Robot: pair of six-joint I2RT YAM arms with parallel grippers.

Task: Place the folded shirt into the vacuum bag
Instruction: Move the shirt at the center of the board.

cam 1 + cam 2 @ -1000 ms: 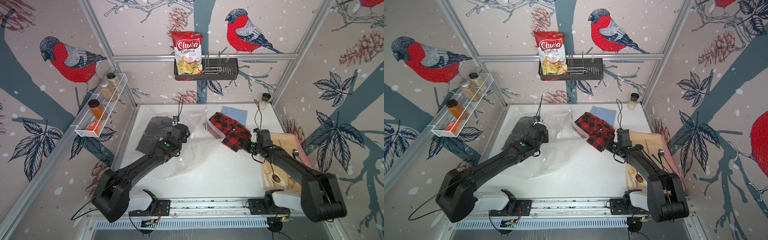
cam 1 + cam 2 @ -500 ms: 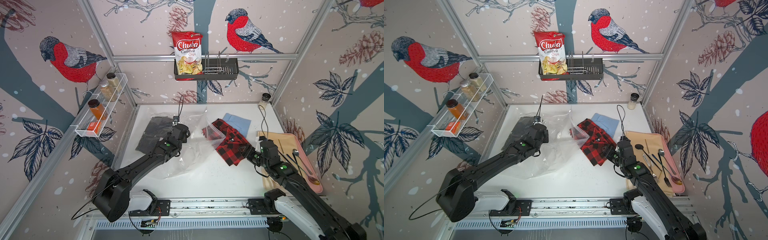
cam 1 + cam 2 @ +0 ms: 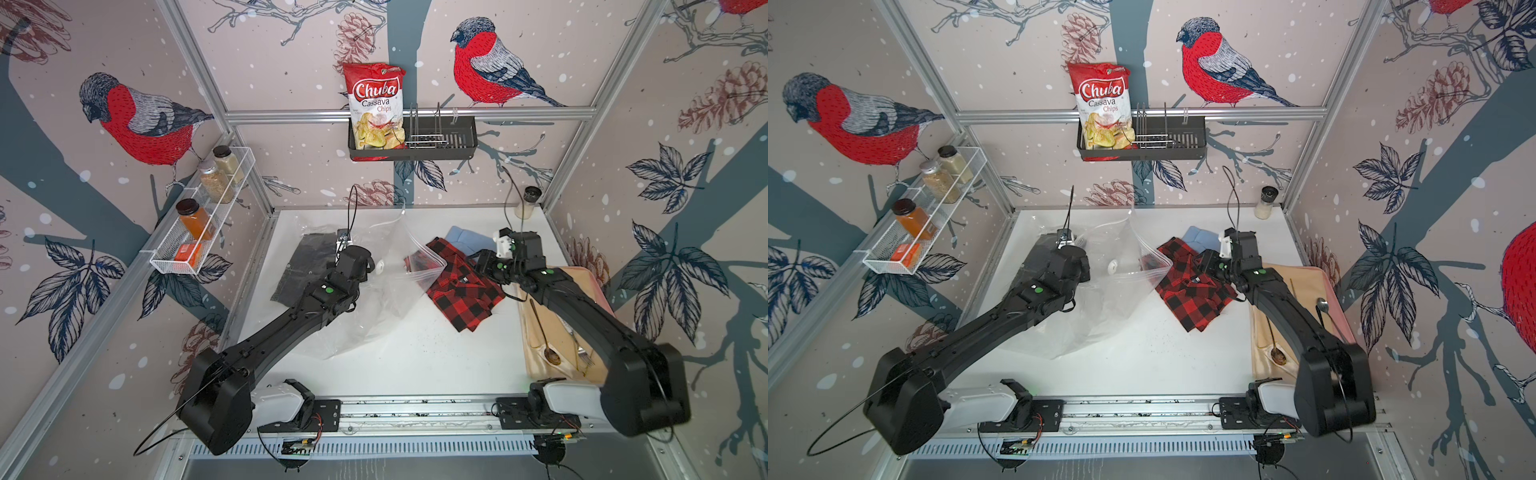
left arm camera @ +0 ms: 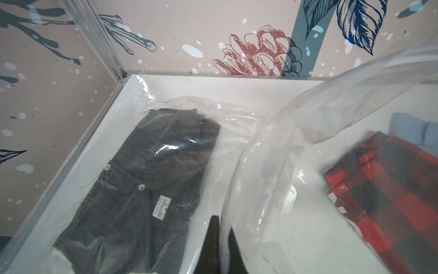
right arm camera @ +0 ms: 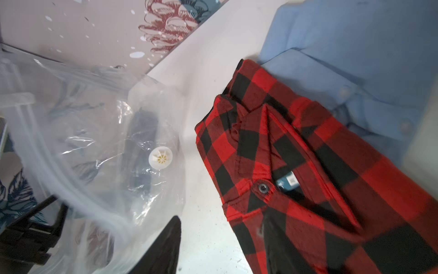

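The clear vacuum bag (image 3: 374, 307) (image 3: 1100, 307) lies on the white table, its white valve (image 3: 379, 268) (image 5: 161, 158) on top. A black shirt (image 3: 303, 270) (image 4: 142, 178) sits inside it. My left gripper (image 3: 368, 266) (image 4: 222, 229) is shut on the bag's upper film and holds the mouth raised. The folded red-and-black plaid shirt (image 3: 461, 291) (image 3: 1192, 295) (image 5: 308, 178) lies to the right of the bag, its far corner under the zip edge. My right gripper (image 3: 478, 268) hovers open at the collar; both fingers show.
A light blue shirt (image 3: 465, 239) (image 5: 355, 59) lies behind the plaid one. On the right, a beige mat (image 3: 594, 291) holds a spoon and forks. A shaker (image 3: 528, 203) stands at the back right corner. A jar rack (image 3: 199, 232) and a basket (image 3: 436, 145) hang on the walls.
My right gripper has opened and let go of the plaid shirt, drawn back, then come in at the collar. The shirt has slid a little toward the front. The left arm has moved slightly.
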